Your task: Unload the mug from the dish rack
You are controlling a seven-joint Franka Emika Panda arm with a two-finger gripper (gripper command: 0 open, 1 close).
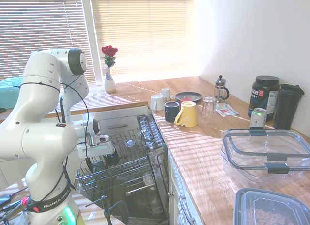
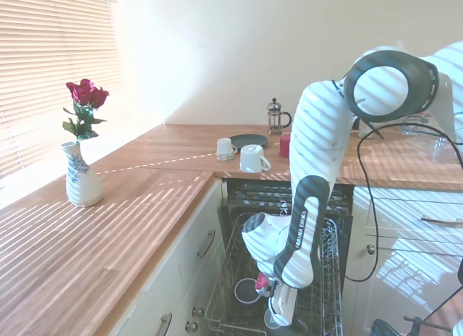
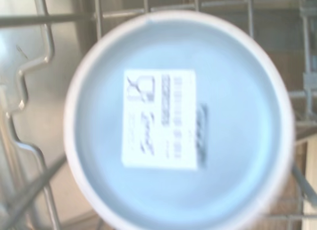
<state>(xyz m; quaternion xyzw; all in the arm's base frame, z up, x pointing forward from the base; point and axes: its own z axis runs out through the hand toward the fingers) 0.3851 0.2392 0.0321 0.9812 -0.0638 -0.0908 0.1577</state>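
The wooden counter [image 1: 193, 152] runs along the right. Below its near-left edge, the dish rack [image 1: 121, 179] stands pulled out of the open dishwasher. The white arm [image 1: 43, 137] bends down from the left and puts its gripper [image 1: 100, 158] low inside the rack, at its left side. The second exterior view also shows the gripper [image 2: 281, 318] deep among the wires of the rack [image 2: 224, 278].

The mug [image 1: 110, 157] shows as a small dark glossy shape in the rack, just beside the gripper and on its right. It is not yet out. I cannot tell how far the jaws are parted, or whether they have hold of the mug, because the wrist body and the wires hide them in both outside views.

The wrist view is filled by a pale round base [image 3: 173, 126] with a printed label. It lies directly under the camera with rack wire around it. It looks like the underside of an upturned cup, but I cannot tell if it is the mug's.

To do this step well, I judge that the grip should sit square across the mug's wall. The lift should go straight up until the mug is above the upright wires, since a sideways pull could snag it. The free counter near the yellow mug [image 1: 188, 113] and 1 navy mug [image 1: 171, 111] looks a fair place to set it.
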